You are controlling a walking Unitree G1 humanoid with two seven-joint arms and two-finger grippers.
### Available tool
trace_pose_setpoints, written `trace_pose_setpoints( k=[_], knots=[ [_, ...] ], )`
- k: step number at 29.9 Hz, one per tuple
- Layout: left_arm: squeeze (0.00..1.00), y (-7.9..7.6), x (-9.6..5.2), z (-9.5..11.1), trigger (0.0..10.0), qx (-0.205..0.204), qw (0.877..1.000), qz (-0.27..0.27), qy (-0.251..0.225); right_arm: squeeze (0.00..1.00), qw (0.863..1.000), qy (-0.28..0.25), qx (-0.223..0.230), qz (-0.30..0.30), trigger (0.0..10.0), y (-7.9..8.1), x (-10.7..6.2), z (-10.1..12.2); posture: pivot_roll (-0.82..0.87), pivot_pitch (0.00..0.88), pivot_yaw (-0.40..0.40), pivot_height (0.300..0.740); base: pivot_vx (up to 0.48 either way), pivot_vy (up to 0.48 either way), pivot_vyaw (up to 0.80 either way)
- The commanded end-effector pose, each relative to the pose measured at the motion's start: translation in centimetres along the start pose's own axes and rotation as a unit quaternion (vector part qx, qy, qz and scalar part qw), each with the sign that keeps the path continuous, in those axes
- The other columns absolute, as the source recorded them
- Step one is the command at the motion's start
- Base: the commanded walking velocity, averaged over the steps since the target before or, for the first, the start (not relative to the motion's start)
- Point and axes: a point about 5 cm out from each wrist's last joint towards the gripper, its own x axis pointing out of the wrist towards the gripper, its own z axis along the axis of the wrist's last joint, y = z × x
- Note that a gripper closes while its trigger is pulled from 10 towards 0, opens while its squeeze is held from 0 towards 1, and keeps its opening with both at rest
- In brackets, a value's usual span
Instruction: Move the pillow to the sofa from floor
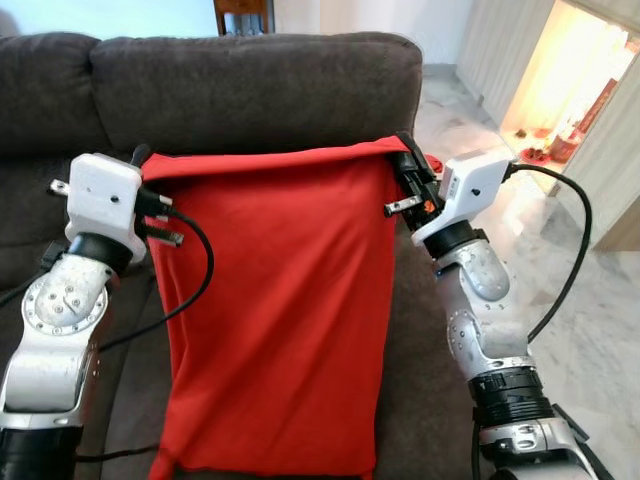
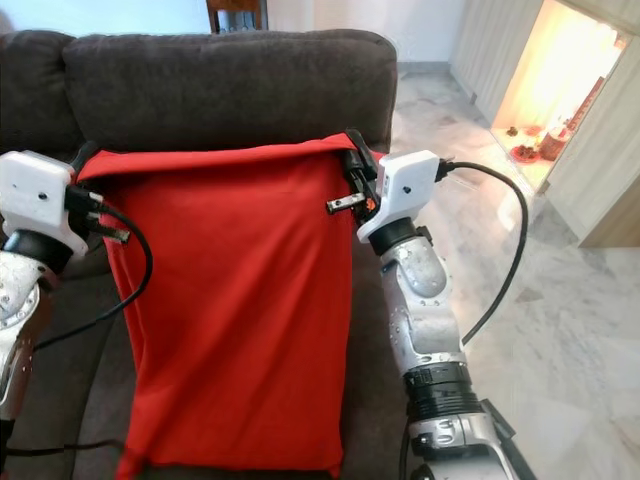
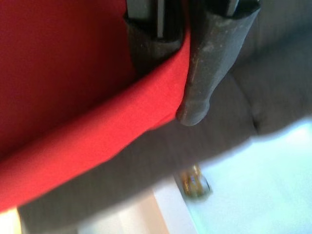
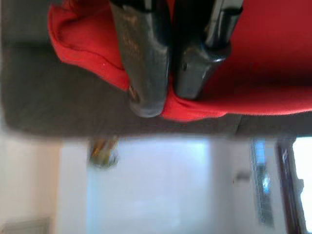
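Red pillow (image 1: pixel 275 320) held up flat in front of dark grey sofa (image 1: pixel 250 90), lower edge hanging over seat cushion (image 1: pixel 425 420). Left gripper (image 1: pixel 140 157) at 10 o'clock on pillow, fingers (image 3: pixel 200 63) clamped tight on top corner fabric. Right gripper (image 1: pixel 412 165) at 2 o'clock, fingers (image 4: pixel 144 58) pinched closed on opposite top corner. Sofa backrest directly behind pillow's top edge. Marble floor (image 1: pixel 600 330) at 3 o'clock, lit alcove (image 1: pixel 570 80) beyond.

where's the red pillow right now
In the head views the red pillow hangs mid-frame in front of the dark sofa, pinched at its top corners by the left hand and the right hand.
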Motion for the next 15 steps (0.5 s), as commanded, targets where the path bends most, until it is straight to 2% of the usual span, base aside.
trace_pose_setpoints(
  k=[1,3,10,14,15],
  knots=[
    [0.0,-0.6,0.1,0.2,10.0,0.001,1.0,-0.024,-0.001,0.0,0.999,0.03,-0.008,-0.011,10.0,-0.6,-0.7,-1.1,0.16,0.103,0.02,0.74,0.0,0.0,0.0],
    [0.0,-1.2,-0.2,-0.6,10.0,0.001,0.999,-0.037,0.015,0.0,0.997,0.068,-0.003,-0.021,10.0,-1.0,-1.5,-2.7,0.16,0.102,0.019,0.74,0.0,0.0,0.0],
    [0.0,-2.4,-0.6,-2.2,10.0,0.016,0.996,-0.077,0.049,0.0,0.993,0.113,0.001,-0.037,10.0,-1.5,-2.5,-4.7,0.16,0.103,0.02,0.74,0.0,0.0,0.0],
    [0.0,-2.5,-0.9,-3.1,10.0,0.026,0.995,-0.07,0.068,0.0,0.99,0.134,0.0,-0.045,10.0,-1.5,-3.0,-5.7,0.16,0.101,0.023,0.74,0.0,0.0,0.0],
    [0.03,-2.5,-0.9,-3.2,10.0,0.027,0.995,-0.069,0.07,0.0,0.99,0.135,0.0,-0.044,10.0,-1.5,-3.1,-5.8,0.16,0.101,0.023,0.74,0.0,0.0,0.0]
  ],
)
